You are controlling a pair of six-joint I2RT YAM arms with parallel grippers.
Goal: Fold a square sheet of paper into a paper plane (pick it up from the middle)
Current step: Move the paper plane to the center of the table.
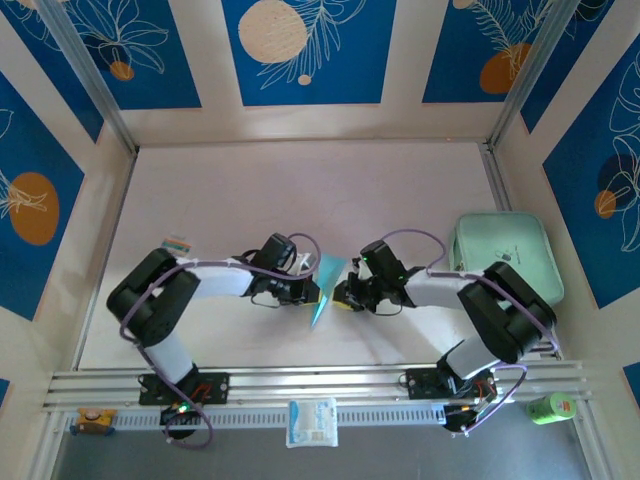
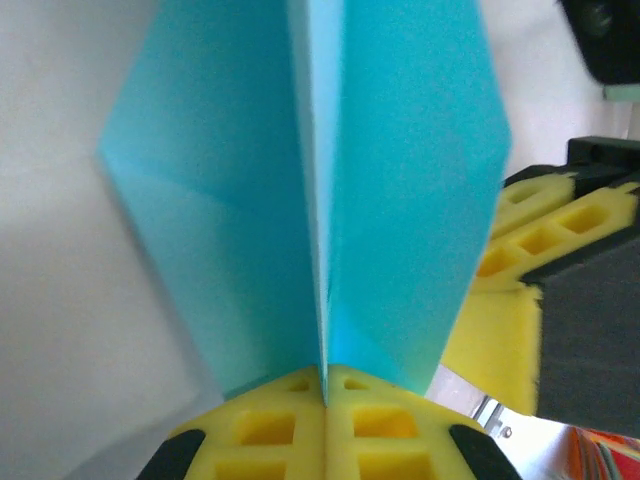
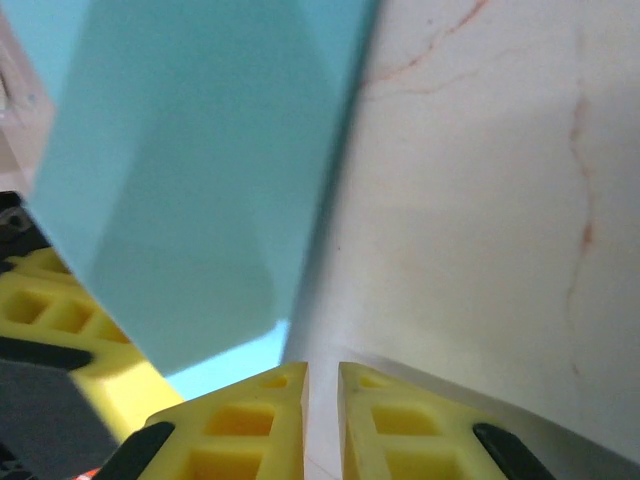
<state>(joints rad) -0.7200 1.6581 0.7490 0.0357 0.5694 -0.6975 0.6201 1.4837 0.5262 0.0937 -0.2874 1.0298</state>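
Observation:
The light blue paper plane [image 1: 326, 284], a pointed folded shape with a centre crease, stands on edge between the two arms at mid-table. My left gripper [image 1: 311, 293] is shut on its lower fold. In the left wrist view the crease of the plane [image 2: 300, 200] runs straight down into the closed yellow pads [image 2: 270, 430], with wings spreading to either side. My right gripper [image 1: 346, 296] faces it from the right. In the right wrist view the right gripper [image 3: 322, 375] keeps a narrow gap with only table behind it, and the plane [image 3: 200, 150] hangs just to its left.
A mint-green tray [image 1: 505, 250] sits at the right edge of the table. A small white packet [image 1: 312, 422] lies on the front rail, a green item [image 1: 548, 408] at the front right, a small striped object [image 1: 177, 243] near the left arm.

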